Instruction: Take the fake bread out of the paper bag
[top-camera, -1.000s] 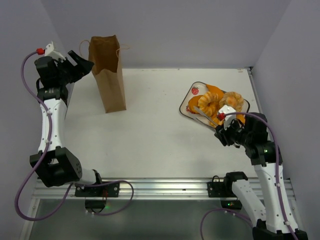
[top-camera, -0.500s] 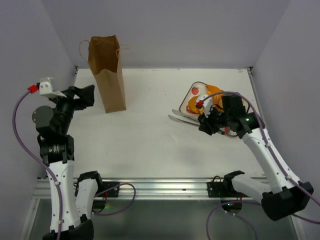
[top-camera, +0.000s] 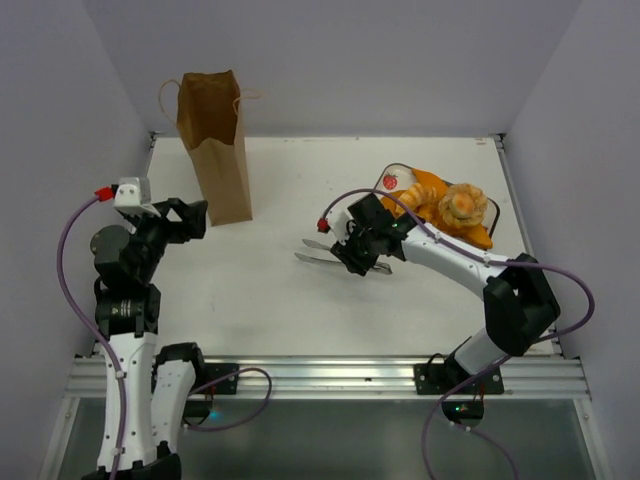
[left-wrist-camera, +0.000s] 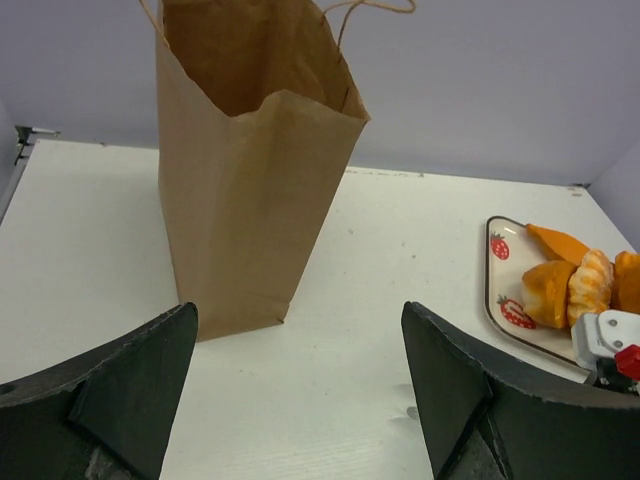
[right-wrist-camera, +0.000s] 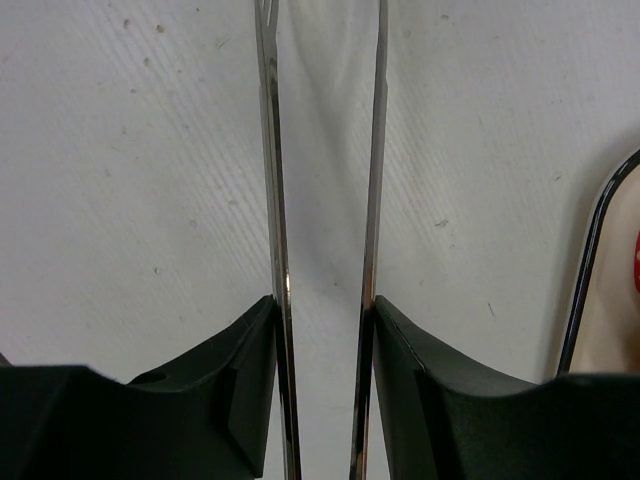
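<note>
The brown paper bag (top-camera: 215, 150) stands upright at the back left with its mouth open; in the left wrist view (left-wrist-camera: 250, 180) only brown paper shows inside. My left gripper (top-camera: 192, 216) is open and empty, in front of the bag, with its jaws (left-wrist-camera: 298, 330) spread wide. My right gripper (top-camera: 357, 250) holds metal tongs (top-camera: 322, 256) over the middle of the table, their tips pointing left. In the right wrist view the gripper (right-wrist-camera: 322, 305) presses the two tong arms (right-wrist-camera: 270, 150), which stay apart and hold nothing.
A strawberry-print plate (top-camera: 386, 184) at the right holds orange fake bread pieces (top-camera: 450, 203); it also shows in the left wrist view (left-wrist-camera: 497, 270). Walls close the back and both sides. The white table (top-camera: 290, 300) ends at a metal rail in front.
My right arm has swung left from the plate to the table's middle, carrying the tongs. My left arm has moved toward the front of the table.
</note>
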